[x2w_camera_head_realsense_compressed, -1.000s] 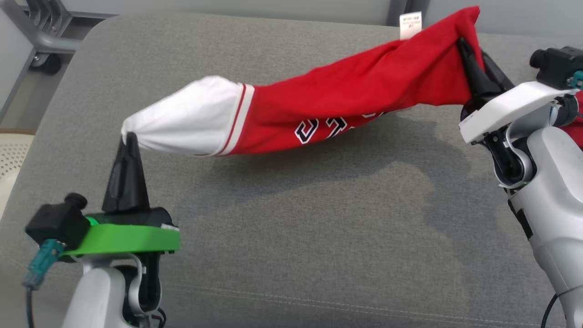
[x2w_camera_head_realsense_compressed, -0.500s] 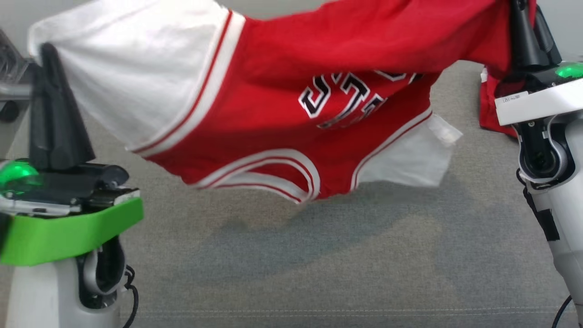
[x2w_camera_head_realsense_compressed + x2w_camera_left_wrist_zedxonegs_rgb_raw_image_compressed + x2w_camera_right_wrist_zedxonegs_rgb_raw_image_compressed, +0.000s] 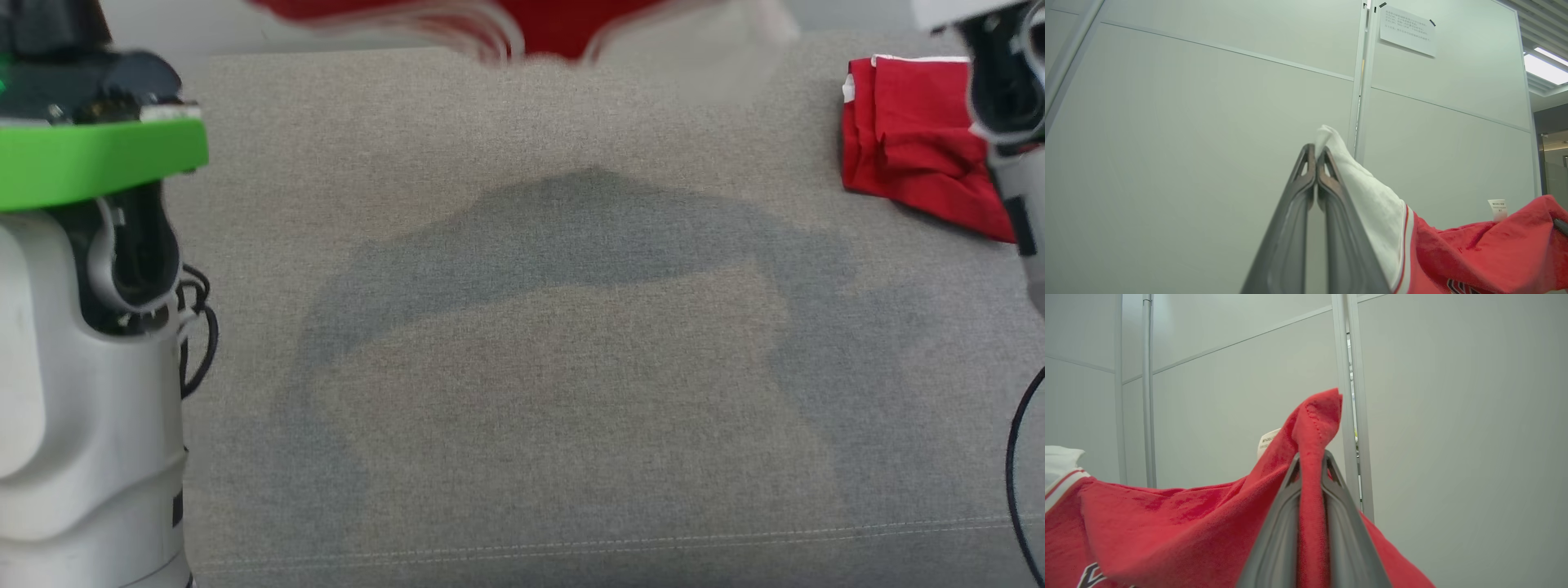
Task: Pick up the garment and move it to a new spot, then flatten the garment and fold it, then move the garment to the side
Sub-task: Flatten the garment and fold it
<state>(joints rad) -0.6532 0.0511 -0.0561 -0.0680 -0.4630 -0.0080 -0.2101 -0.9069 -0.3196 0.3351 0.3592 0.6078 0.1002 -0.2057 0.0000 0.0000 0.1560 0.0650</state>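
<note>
Surface [image 3: 522, 367]: grey, padded, with a broad shadow across its middle. The garment [image 3: 1167, 522], a red jersey with white sleeves, hangs in the air above it, strung between both arms. Its neckline and other white sleeve show as a blur at the top of the head view.

Folded red cloth [image 3: 914, 147]: lies on the surface at the right, close by the right arm.

Risks, as judged:
- The biggest is a dropped corner. The left hold is only a small tuft of white sleeve at the very fingertips, and the blur suggests fast motion, so a jerk could pull it free.
- The garment sags between the arms. Lowered like this, it would likely land creased rather than flat.
- If set down too far right, it could overlap the folded red cloth and drag it.

Left claw [image 3: 1315, 149]: closed tight, pinching the tip of the white sleeve.

Right claw [image 3: 1311, 457]: closed on a bunched fold of the red edge, which pokes up past its fingers.
</note>
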